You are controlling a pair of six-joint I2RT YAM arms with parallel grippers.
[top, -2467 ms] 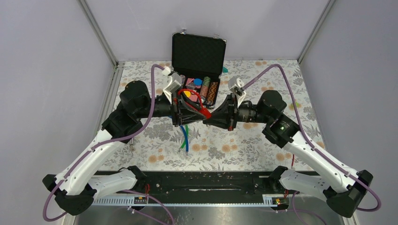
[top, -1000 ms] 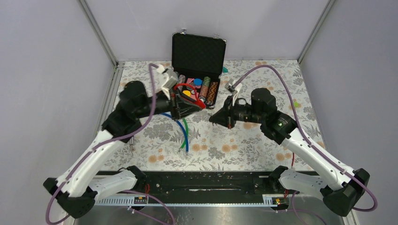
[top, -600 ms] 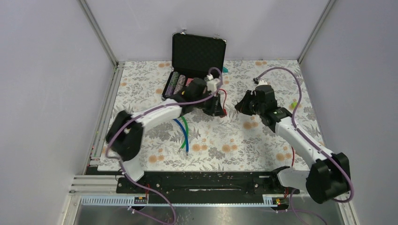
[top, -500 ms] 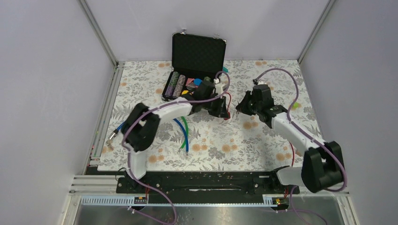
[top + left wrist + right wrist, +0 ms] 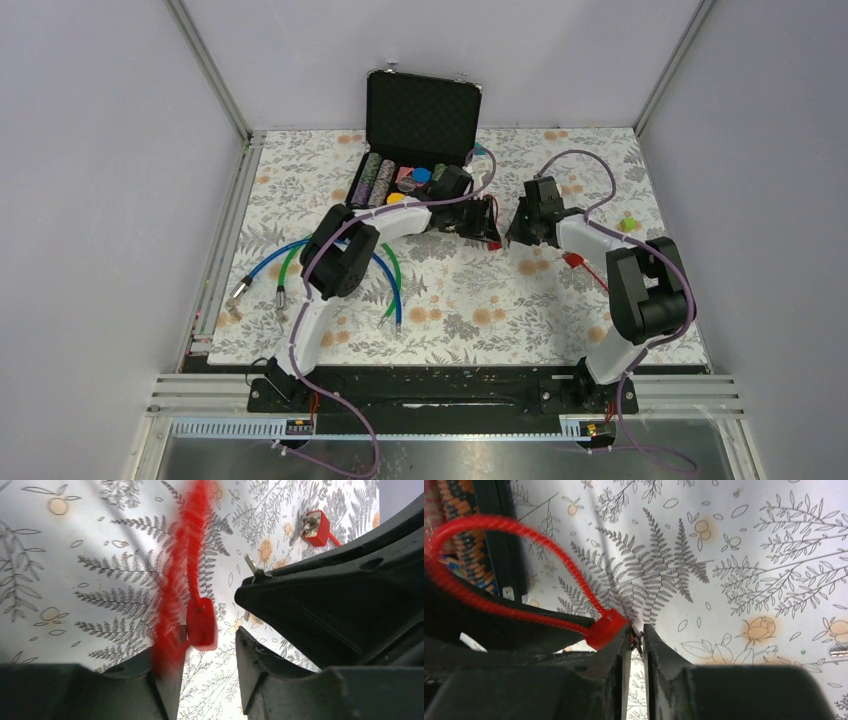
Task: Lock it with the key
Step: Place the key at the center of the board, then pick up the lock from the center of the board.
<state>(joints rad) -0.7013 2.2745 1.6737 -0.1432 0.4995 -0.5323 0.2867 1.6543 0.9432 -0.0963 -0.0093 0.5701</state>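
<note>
A red cable lock's body (image 5: 201, 625) hangs between my left gripper's (image 5: 209, 641) open jaws, against the left finger; its cable (image 5: 176, 575) is blurred. The right wrist view shows the same lock body (image 5: 606, 627) and its cable loop (image 5: 499, 525) just left of my right gripper (image 5: 637, 630). That gripper stands nearly shut, with a thin dark thing pinched at its tips. In the left wrist view a silver key (image 5: 251, 563) pokes from the right gripper's tip. From above, both grippers (image 5: 488, 222) (image 5: 515, 232) meet right of the case.
A second red lock (image 5: 572, 260) with a key in it lies on the floral cloth, also seen as the small lock (image 5: 315, 527). An open black case (image 5: 420, 110) of chips stands behind. Blue and green cables (image 5: 385, 270) lie at the left.
Both arms have swung from the table's middle to the spot right of the case. The left jaws have widened and the red lock hangs loose between them.
</note>
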